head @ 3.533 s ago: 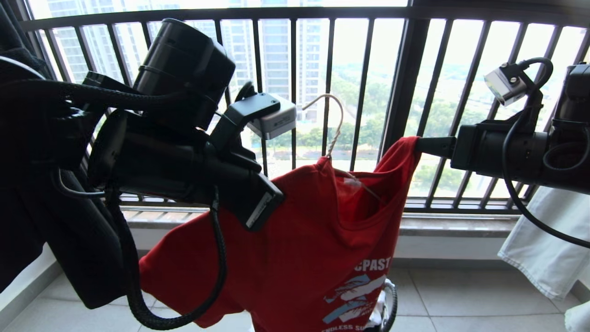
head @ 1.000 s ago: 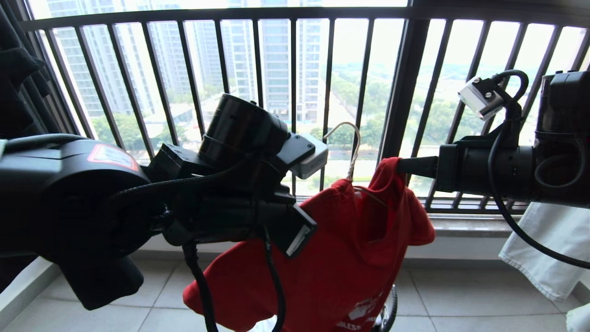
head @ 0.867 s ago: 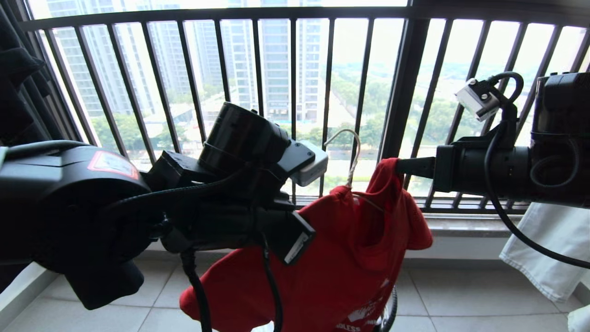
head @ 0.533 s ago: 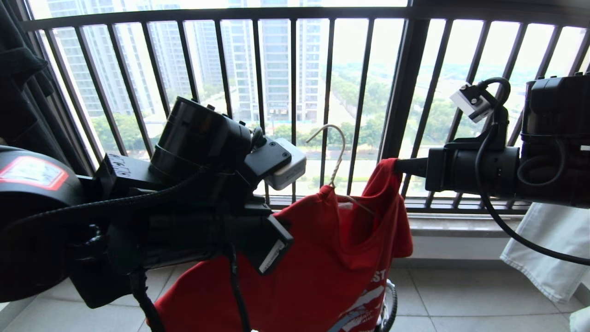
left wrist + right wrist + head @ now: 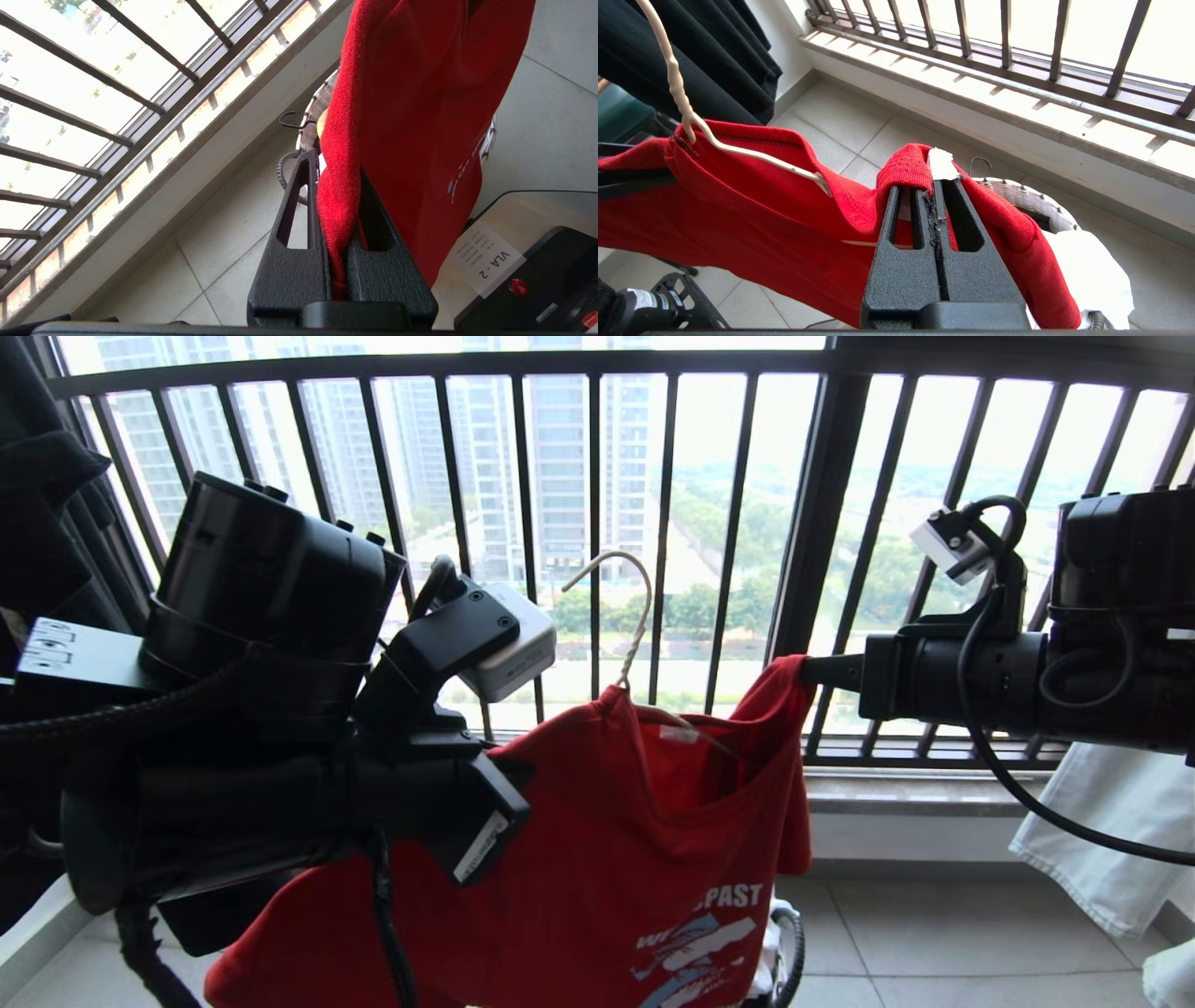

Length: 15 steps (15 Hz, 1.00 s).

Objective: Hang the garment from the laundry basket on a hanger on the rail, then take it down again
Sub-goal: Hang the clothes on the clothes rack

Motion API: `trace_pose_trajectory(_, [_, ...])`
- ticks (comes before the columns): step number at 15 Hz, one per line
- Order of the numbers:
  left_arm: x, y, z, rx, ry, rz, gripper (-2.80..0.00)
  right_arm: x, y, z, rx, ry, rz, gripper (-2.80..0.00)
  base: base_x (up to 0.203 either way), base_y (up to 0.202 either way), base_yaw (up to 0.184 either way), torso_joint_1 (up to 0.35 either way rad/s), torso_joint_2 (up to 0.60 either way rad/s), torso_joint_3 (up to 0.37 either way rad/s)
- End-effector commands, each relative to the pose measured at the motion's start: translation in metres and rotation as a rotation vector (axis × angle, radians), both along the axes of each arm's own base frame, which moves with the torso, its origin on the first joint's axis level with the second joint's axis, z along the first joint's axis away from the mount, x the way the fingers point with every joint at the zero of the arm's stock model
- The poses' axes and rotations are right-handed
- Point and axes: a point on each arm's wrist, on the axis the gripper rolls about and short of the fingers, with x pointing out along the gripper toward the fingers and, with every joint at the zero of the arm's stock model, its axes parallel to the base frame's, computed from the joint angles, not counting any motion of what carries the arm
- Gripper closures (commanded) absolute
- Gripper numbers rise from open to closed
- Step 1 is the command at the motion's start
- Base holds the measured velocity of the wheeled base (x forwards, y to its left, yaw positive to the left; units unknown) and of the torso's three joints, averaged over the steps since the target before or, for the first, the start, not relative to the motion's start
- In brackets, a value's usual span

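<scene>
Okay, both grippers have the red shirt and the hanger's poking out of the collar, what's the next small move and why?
Probably ease the left gripper outward so the garment settles over the hanger. The right gripper pinches the fabric by the neck label, and the wire's shoulder arm there lies bare in the neck opening, so the shirt does not look seated yet.

The red T-shirt [image 5: 597,859], white lettering on its chest, hangs stretched in mid-air with the off-white wire hanger [image 5: 627,616] inside its neck, hook upright, above the round basket [image 5: 1031,198].
</scene>
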Motion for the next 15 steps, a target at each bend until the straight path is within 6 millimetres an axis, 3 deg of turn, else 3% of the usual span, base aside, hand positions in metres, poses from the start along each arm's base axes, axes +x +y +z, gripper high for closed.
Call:
trace_pose_trajectory(1, [0.002,0.004,0.002,0.018,-0.021,0.017,0.00,0.001,-0.001,0.000,0.001,-0.002,-0.003,0.00,0.000,0.000,0.000,0.000,0.00,0.000])
trace_pose_trajectory(10, [-0.006,0.018,0.022,-0.014,-0.096,0.045,0.00,0.005,-0.007,-0.005,-0.051,-0.022,-0.012,0.00,0.000,0.000,0.000,0.000,0.00,0.000])
trace_pose_trajectory(15, [-0.003,0.015,0.016,0.015,-0.086,0.044,0.00,0.003,-0.011,-0.006,-0.087,-0.049,-0.007,0.00,0.000,0.000,0.000,0.000,0.00,0.000])
